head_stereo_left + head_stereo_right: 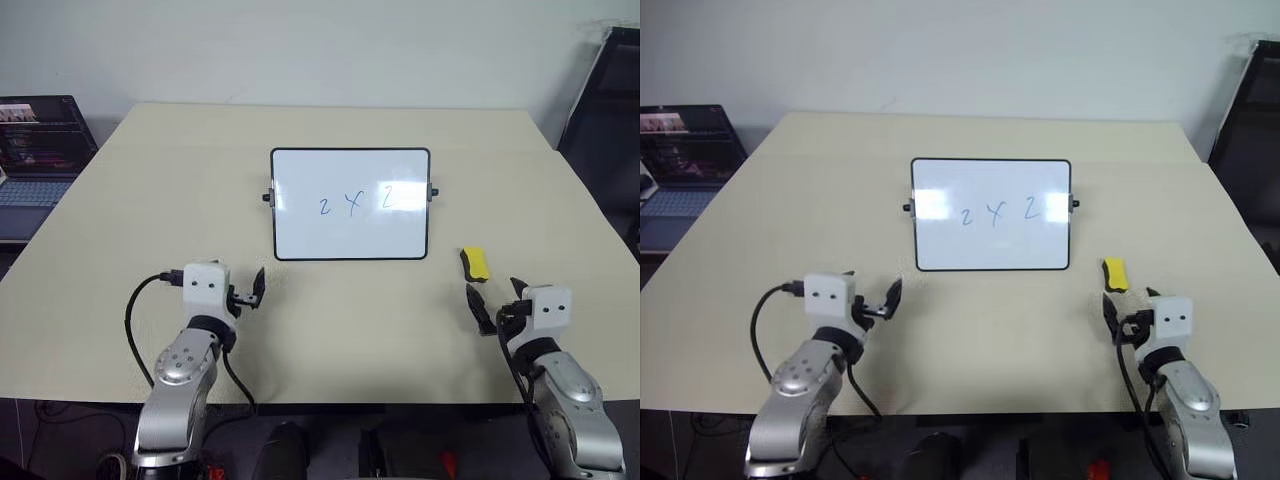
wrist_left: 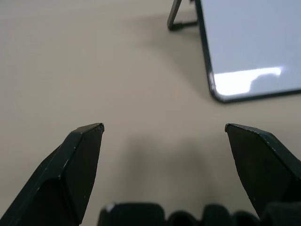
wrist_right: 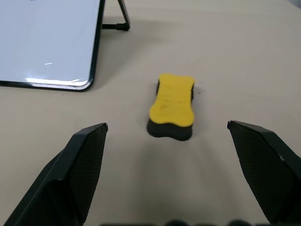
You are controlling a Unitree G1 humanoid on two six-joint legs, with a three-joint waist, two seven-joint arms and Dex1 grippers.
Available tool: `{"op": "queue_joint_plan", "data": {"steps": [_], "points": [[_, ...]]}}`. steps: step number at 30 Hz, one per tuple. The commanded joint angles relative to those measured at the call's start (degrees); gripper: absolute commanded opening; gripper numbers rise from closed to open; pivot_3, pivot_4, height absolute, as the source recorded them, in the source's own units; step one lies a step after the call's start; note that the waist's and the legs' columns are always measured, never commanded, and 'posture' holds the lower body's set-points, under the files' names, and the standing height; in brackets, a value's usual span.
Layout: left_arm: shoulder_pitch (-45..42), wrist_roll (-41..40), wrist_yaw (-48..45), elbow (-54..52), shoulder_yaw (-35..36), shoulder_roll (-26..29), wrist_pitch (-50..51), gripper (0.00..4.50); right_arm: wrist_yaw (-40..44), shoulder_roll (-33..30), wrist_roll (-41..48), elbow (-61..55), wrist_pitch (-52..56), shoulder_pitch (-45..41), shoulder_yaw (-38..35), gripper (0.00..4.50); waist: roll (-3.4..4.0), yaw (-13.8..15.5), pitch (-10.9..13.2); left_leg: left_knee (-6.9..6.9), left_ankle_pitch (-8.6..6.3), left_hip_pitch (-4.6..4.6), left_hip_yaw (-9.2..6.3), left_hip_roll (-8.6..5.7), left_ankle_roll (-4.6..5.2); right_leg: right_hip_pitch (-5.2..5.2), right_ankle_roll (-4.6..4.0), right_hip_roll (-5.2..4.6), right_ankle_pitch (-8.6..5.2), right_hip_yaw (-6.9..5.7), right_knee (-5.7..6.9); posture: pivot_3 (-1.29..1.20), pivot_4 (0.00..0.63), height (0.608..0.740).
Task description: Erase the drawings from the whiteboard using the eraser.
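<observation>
A broad beige tabletop (image 1: 330,330) carries a small white whiteboard (image 1: 350,235) with a thin black frame, propped mid-table, blue marker drawings (image 1: 356,203) across it. Both black two-fingered end effectors, left (image 1: 247,293) and right (image 1: 494,303), hover wide apart, empty. The yellow black-based eraser (image 1: 476,264) lies just beyond the right one, beside the board's right lower corner.

The only writing that can be read is on the whiteboard (image 1: 350,204), which lies in the middle of the counter (image 1: 330,330), toward its far edge. There the drawings (image 1: 356,203) are thin blue marker strokes in one row across the board's middle, reading roughly "2 X 2". A laptop (image 1: 40,150) beyond the counter's far left corner has a lit screen, but nothing on it is legible.
</observation>
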Motion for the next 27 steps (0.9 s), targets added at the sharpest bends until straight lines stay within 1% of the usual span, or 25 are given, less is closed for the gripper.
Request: {"op": "queue_joint_plan", "data": {"steps": [1, 3, 5, 10, 14, 20, 24, 27], "points": [[-1.17, -1.05, 1.24, -0.15, 0.34, -1.88, 1.97, 4.50, 0.66, -1.50, 0.03, -0.68, 1.34, -0.76, 0.01, 4.48, -0.01, 0.02, 0.00, 0.04, 0.00, 0.00, 0.00, -0.01, 0.00, 0.02, 0.00, 0.00, 0.00, 0.00, 0.00, 0.00, 0.150, 0.740], [-1.86, -0.25, 1.79, 0.78, 0.19, -2.25, 1.55, 4.50, -0.37, -1.95, -1.31, 0.35, 1.21, -0.45, -0.33, 4.48, -0.02, 0.08, -0.01, 0.05, 0.01, 0.02, 0.02, -0.03, 0.01, 0.04, 0.02, 0.00, 0.00, 0.01, -0.01, 0.00, 0.150, 0.740], [-2.70, -0.83, 1.25, -0.56, 0.49, -1.96, 1.92, 4.50, -1.07, -1.89, -0.52, -1.97, 1.90, -0.19, -1.37, 4.48, -0.02, 0.13, -0.01, 0.04, 0.01, 0.00, 0.05, -0.03, 0.01, 0.02, 0.01, 0.00, -0.01, -0.03, -0.01, 0.00, 0.150, 0.740], [-4.57, -1.50, -3.61, 1.12, 1.04, 2.22, -1.43, 4.50, -2.86, -1.02, 2.12, -8.43, 4.37, 0.87, -3.91, 4.48, -0.01, 0.11, -0.01, -0.02, 0.01, 0.00, 0.04, 0.00, 0.00, 0.00, 0.01, 0.01, -0.01, -0.02, 0.00, 0.00, 0.150, 0.740], [-5.83, -2.82, -7.23, 3.16, 2.67, 5.45, -4.86, 4.50, -4.84, -0.02, 3.05, -13.07, 8.29, 0.68, -2.84, 4.48, 0.00, -0.10, -0.01, -0.02, 0.01, 0.03, 0.03, 0.02, 0.00, 0.00, 0.01, 0.01, -0.01, 0.04, 0.01, 0.00, 0.150, 0.740], [-11.27, -5.87, -18.78, 8.17, 0.87, 11.96, -9.83, 4.50, -9.31, 1.43, 3.37, -18.80, 17.84, -4.07, 1.22, 4.48, 0.00, 0.00, -0.01, 0.01, 0.01, 0.03, 0.03, 0.00, 0.00, 0.00, 0.01, 0.01, -0.01, -0.01, 0.03, 0.00, 0.150, 0.740], [-16.97, -8.69, -27.76, 11.64, -0.49, 16.70, -9.95, 4.50, -11.01, 1.28, 2.26, -22.26, 20.63, -6.77, 3.01, 4.48, 0.00, 0.01, 0.00, -0.02, 0.01, -0.04, 0.03, -0.01, 0.00, -0.04, 0.00, 0.01, 0.00, -0.02, -0.02, 0.00, 0.150, 0.740], [-20.85, -10.89, -32.92, 11.76, -1.89, 19.19, -8.83, 4.50, -11.96, 2.02, 4.94, -23.25, 22.97, -8.31, 0.01, 4.48, 0.00, 0.02, 0.00, -0.05, 0.01, -0.07, 0.03, 0.00, 0.00, -0.07, 0.00, 0.01, 0.00, -0.10, -0.04, 0.00, 0.150, 0.740]]}}
